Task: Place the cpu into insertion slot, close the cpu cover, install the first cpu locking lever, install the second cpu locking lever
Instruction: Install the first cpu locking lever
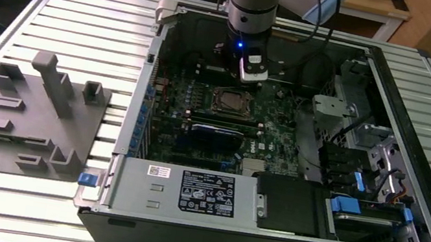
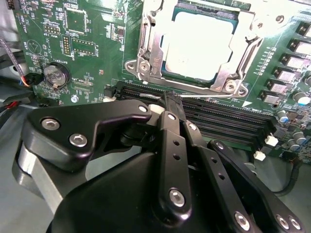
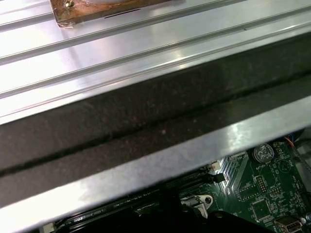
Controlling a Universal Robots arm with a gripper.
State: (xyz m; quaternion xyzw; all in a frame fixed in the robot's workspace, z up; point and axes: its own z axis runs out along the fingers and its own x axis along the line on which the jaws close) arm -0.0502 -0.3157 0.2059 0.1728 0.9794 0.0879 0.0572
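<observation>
The cpu [image 2: 199, 43] lies flat in the insertion slot [image 1: 214, 100] on the green board, its dull silver top showing through the window of the cpu cover [image 2: 228, 73]. The cover is folded down over it. A thin silvery locking lever [image 2: 214, 95] runs along the socket's edge nearest my gripper. My gripper [image 2: 170, 98] has its black fingers shut together, and the tips rest at the end of that lever, beside the black memory slots [image 2: 218, 119]. In the exterior view the gripper [image 1: 251, 74] hangs inside the open case, just behind the socket.
The case walls [image 1: 151, 84] ring the board. A black card with a blue edge [image 1: 215, 133] lies in front of the socket, with the power supply [image 1: 186, 192] nearer still. Drive bays [image 1: 364, 172] and cables fill the exterior view's right. A grey fixture [image 1: 24, 112] sits on the slatted table.
</observation>
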